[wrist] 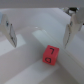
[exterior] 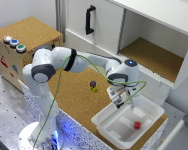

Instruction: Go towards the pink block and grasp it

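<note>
Hand (exterior: 125, 104): lower right of the exterior view, above the white tray (exterior: 106, 126), fingers (wrist: 8, 31) spread wide, holding nothing.
Pink block (exterior: 137, 125): on the tray floor.

I observe the pink block (exterior: 137, 125) (wrist: 50, 54), a small reddish-pink cube with a dark mark on top, resting flat inside the white bin (exterior: 106, 126).

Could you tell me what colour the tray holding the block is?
The tray is plain white, clearest in the exterior view.
</note>
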Robot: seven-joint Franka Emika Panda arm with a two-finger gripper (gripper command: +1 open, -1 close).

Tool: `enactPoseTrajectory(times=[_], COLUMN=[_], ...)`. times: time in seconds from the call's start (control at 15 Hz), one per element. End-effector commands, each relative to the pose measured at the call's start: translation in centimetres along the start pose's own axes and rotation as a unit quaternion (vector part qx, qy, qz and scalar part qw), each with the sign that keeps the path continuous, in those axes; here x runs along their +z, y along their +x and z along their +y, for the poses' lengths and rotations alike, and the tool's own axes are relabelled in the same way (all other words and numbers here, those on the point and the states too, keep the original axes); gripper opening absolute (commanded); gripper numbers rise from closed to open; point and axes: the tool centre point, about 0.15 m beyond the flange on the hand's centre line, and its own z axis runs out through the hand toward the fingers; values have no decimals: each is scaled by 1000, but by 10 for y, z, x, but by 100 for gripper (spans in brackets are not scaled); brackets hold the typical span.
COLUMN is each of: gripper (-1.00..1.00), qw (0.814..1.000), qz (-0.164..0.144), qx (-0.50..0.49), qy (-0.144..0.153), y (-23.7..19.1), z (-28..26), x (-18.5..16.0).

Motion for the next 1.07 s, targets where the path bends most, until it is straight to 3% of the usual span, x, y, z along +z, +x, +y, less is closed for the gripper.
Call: enactPoseTrajectory(times=[0.0, 0.33, 0.53, 0.6, 1.0], gripper=[100, 100, 100, -100, -100], qw=[998, 993, 993, 993, 995], qz=[-1, -19, -26, -26, -14], qx=[34, 69, 71, 74, 71], qy=[53, 89, 93, 90, 74], y=[23, 32, 39, 43, 50], z=[35, 34, 25, 24, 18], x=[68, 103, 116, 117, 122])
